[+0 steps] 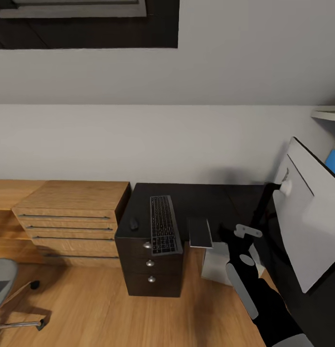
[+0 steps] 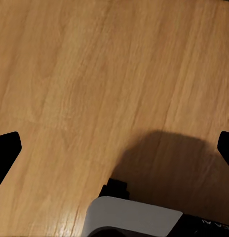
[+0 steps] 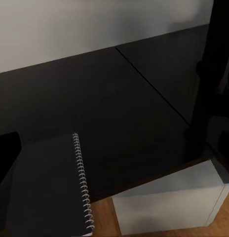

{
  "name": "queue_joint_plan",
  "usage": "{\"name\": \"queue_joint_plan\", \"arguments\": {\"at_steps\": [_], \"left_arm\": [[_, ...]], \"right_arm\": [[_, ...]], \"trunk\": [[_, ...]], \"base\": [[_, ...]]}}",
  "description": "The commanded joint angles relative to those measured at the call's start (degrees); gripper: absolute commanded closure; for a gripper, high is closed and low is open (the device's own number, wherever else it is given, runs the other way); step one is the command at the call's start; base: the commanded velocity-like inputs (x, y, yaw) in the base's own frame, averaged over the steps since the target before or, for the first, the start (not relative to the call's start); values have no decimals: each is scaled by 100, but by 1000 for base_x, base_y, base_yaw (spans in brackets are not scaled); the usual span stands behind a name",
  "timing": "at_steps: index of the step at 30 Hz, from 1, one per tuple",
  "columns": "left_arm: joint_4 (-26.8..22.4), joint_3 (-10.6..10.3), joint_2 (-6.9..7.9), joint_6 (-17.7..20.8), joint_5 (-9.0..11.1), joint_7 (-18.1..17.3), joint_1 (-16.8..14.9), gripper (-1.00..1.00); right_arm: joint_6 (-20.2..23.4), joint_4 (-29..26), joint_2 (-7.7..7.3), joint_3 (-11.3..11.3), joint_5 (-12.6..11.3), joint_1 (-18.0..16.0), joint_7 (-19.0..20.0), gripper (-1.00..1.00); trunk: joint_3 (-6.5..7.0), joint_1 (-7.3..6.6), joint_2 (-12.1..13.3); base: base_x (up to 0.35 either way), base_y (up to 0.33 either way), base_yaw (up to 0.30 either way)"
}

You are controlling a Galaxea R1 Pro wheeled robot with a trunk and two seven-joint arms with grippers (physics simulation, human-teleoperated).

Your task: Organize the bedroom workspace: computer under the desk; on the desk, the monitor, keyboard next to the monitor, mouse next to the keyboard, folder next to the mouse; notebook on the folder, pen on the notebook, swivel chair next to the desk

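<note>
- Looking down from the head view, the dark tabletop (image 1: 206,202) stood against the white wall, with a wooden dresser (image 1: 71,212) just beside it.
- The keyboard (image 1: 164,224) lay on the tabletop above the drawers, and the small dark mouse (image 1: 134,223) sat near it on the dresser side, so those two already looked close to where the task wanted them.
- The monitor (image 1: 307,217) stood on the tabletop at the far right, seen from the back, held up by its dark stand (image 3: 213,74).
- The notebook (image 1: 200,232) lay at the front edge of the tabletop, a little past the edge. In the right wrist view its wire spiral ran down one side of the notebook (image 3: 50,187).
- The white computer (image 1: 216,262) sat on the floor under the tabletop, where it was meant to be.
- The right arm reached out over the front of the tabletop, right beside the notebook. I could not tell if the right gripper (image 1: 248,232) had its fingers apart or together, but nothing showed between them.
- The left gripper (image 2: 114,148) hung over the bare wooden floor (image 2: 95,74), its two fingers spread wide with nothing in them.
- The swivel chair (image 1: 6,289) stood well away at the left. I guessed the folder was yet to be brought over, since the notebook must go on top of it.
</note>
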Motion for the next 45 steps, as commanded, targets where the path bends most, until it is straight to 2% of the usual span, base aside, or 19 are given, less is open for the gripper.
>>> {"name": "queue_joint_plan", "arguments": {"at_steps": [1,15,23,33,45], "left_arm": [[-3,-41,7,-13,60,47,-3,-100],[-2,-37,8,-17,60,47,-3,-100],[-2,-50,13,-22,44,48,-3,-100],[-2,-55,17,-24,42,48,-3,-100],[-2,-53,18,-30,43,48,-3,-100]], "right_arm": [[27,-7,-9,17,-24,-5,-45,-100],[22,-6,-11,15,-23,-4,-44,-100],[18,-23,4,30,-23,4,-53,-100],[19,-14,-2,31,-24,12,-47,-100],[18,11,-2,29,-32,12,-29,-100]], "trunk": [[-6,3,-3],[-6,3,-3],[-6,3,-3],[-2,3,-3],[52,3,-3]], "base": [[313,0,-144],[111,0,-234],[22,0,-36],[199,0,-13],[21,0,-178]]}}
